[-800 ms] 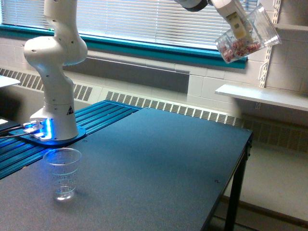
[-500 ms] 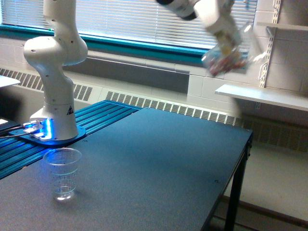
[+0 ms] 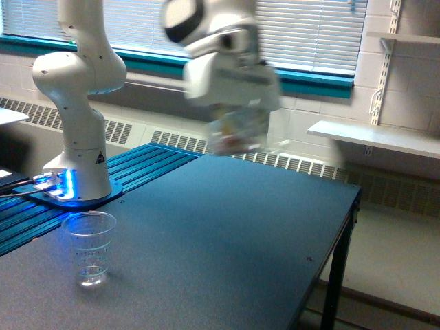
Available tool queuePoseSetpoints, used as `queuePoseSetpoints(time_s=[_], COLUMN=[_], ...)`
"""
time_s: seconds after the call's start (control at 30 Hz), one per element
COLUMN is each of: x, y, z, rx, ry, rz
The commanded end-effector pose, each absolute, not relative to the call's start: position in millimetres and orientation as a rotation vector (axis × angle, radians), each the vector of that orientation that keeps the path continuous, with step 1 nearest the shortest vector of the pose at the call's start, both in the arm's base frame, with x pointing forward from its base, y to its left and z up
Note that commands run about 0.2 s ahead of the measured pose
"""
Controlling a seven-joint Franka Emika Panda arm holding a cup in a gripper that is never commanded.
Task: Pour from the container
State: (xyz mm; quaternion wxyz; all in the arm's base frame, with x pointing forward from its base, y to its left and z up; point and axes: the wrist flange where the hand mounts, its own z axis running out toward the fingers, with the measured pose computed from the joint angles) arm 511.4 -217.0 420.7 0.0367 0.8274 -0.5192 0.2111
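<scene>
Swung leftward over open tabletop, the blurred container seems clasped by the fingers.

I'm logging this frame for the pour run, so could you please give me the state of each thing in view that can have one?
Tumbler: held in the air above the table, motion-blurred, reddish contents inside, nothing seen spilling.
Gripper: blurred; jaws can't be made out.
Small cup: upright on the table, apparently empty.
Arm base: blue lights on.
Blinds: lowered.
</scene>
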Motion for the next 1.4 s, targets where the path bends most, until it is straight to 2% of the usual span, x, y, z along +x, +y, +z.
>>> queuePoseSetpoints(time_s=[0.03, 0.5, 1.0, 1.4], x=[453, 345, 310, 249], y=[-260, -270, -255, -239], z=[403, 335, 340, 313], rx=[2.372, 2.200, 2.082, 1.985], ry=[-1.828, -2.016, -2.115, -2.190], rz=[0.597, 0.354, 0.324, 0.163])
